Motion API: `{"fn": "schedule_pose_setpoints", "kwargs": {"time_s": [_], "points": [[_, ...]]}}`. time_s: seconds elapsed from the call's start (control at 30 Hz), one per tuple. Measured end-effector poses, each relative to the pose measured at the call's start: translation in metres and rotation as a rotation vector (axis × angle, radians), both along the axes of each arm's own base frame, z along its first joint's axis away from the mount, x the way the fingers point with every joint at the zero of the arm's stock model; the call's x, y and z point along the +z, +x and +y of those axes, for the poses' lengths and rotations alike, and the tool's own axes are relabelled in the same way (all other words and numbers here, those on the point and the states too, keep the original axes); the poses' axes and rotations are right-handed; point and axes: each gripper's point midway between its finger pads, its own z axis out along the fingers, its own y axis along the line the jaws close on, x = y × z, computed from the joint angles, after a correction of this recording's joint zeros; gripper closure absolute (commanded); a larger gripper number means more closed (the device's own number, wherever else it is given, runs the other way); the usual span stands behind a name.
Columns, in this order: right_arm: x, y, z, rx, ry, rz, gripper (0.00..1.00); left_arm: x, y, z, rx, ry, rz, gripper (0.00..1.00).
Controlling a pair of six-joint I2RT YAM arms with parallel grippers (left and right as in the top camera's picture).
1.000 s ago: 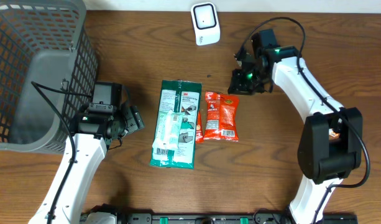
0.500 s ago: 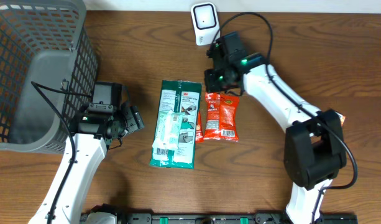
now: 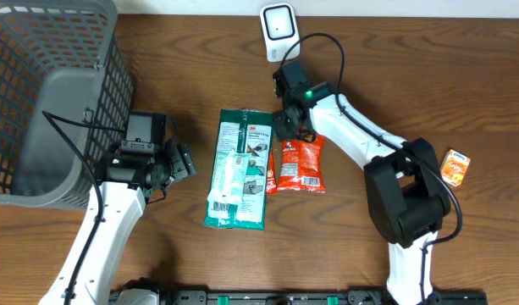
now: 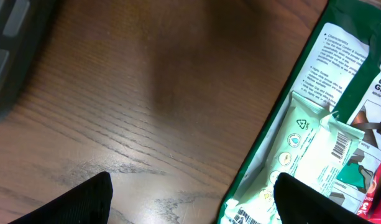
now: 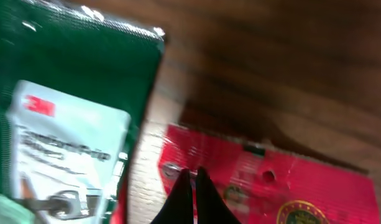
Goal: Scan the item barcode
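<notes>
closed right gripper (image 5: 189, 180) hangs just above the red snack packet (image 3: 303, 166)

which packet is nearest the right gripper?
The red snack packet: right gripper is at its top edge; green package lies beside, orange packet far off.

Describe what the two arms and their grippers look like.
Both arms have white tubular links with black joints and black wrist housings. The right arm shows a small green light, and a black cable loops off it. The left arm carries one too. The left gripper and right gripper have black fingers.
</notes>
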Motion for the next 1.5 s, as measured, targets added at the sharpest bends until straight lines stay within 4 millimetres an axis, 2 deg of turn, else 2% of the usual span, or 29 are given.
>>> {"fn": "schedule_pose_setpoints", "kwargs": {"time_s": [0.17, 0.43, 0.63, 0.7, 0.83, 0.9, 0.97, 1.13, 1.27, 1.37, 1.5], "points": [[-0.009, -0.015, -0.028, -0.02, -0.141, 0.053, 0.99, 0.0, 0.0, 0.0, 0.0, 0.0, 0.0, 0.16], [-0.008, -0.037, -0.08, -0.055, -0.352, 0.145, 0.99, 0.0, 0.0, 0.0, 0.0, 0.0, -0.001, 0.16], [0.0, -0.052, -0.139, -0.201, -0.485, 0.238, 0.99, 0.0, 0.0, 0.0, 0.0, 0.0, -0.001, 0.16], [0.004, -0.058, -0.168, -0.295, -0.517, 0.29, 0.99, 0.0, 0.0, 0.0, 0.0, 0.0, 0.0, 0.16], [0.004, -0.063, -0.185, -0.349, -0.475, 0.349, 0.99, 0.0, 0.0, 0.0, 0.0, 0.0, 0.0, 0.16], [0.005, -0.064, -0.183, -0.328, -0.44, 0.362, 0.99, 0.0, 0.0, 0.0, 0.0, 0.0, 0.0, 0.16], [0.008, -0.063, -0.172, -0.299, -0.383, 0.359, 0.99, 0.0, 0.0, 0.0, 0.0, 0.0, 0.0, 0.16], [0.023, -0.039, -0.124, -0.22, -0.191, 0.234, 0.99, 0.0, 0.0, 0.0, 0.0, 0.0, -0.001, 0.16], [0.025, -0.017, -0.081, -0.153, -0.053, 0.138, 0.99, 0.0, 0.0, 0.0, 0.0, 0.0, 0.0, 0.16], [0.028, -0.01, -0.051, -0.098, 0.016, 0.09, 0.99, 0.0, 0.0, 0.0, 0.0, 0.0, 0.0, 0.16], [0.03, -0.013, -0.025, -0.045, 0.04, 0.065, 0.99, 0.0, 0.0, 0.0, 0.0, 0.0, -0.001, 0.16]]}}
